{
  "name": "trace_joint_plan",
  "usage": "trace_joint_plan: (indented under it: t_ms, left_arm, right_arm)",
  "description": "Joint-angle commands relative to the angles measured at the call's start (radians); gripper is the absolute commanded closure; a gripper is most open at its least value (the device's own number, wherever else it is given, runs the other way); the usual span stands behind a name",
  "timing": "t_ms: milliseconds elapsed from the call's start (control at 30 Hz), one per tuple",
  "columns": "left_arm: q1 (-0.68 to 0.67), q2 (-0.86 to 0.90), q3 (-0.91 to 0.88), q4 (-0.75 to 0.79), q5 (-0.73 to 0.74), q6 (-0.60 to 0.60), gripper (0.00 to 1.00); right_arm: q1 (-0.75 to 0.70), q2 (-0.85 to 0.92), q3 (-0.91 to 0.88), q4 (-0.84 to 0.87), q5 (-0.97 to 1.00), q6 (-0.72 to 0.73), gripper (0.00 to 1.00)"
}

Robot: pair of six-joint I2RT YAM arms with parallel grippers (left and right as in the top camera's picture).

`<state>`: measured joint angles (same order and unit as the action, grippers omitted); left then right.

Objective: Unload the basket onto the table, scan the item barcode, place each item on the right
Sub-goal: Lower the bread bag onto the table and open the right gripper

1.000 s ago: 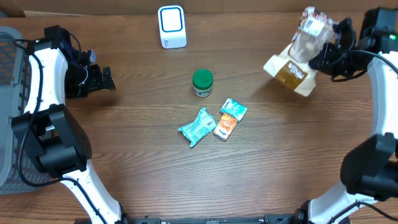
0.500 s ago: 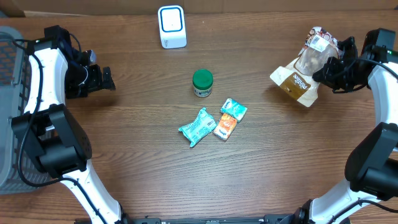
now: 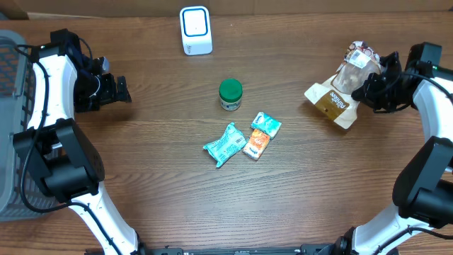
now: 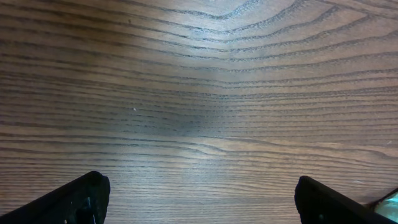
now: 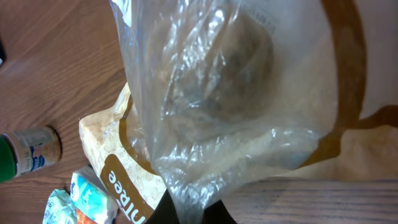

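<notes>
as our right jaws, clamped on the clear top of the bread bag [image 3: 333, 95], have lowered it toward the bench [image 3: 318, 184] at far right, it's well apart from the scanner [image 3: 195, 30]; left jaws gape, empty. we reckon scan's prob. not done.

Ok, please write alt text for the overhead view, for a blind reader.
The shut right gripper holds a clear-and-tan plastic food bag at the right of a wooden table. Mid-table are a green-lidded jar, a teal packet, a blue sachet and an orange sachet; a white boxy scanner stands at the far edge. The left gripper is open, empty.
</notes>
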<state>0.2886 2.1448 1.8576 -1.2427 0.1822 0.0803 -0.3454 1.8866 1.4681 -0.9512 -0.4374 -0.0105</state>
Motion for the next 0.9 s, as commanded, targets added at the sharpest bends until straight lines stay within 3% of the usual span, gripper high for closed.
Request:
trace_joint_plan:
  t_ms: [0, 867]
  left_arm:
    - [-0.002, -0.013, 0.010, -0.002, 0.000, 0.002, 0.01]
    - [-0.002, -0.013, 0.010, -0.002, 0.000, 0.002, 0.00]
  right_arm:
    - [-0.004, -0.010, -0.010, 0.010, -0.004, 0.011, 0.96]
    - [-0.038, -0.010, -0.088, 0.158, 0.142, 0.307, 0.96]
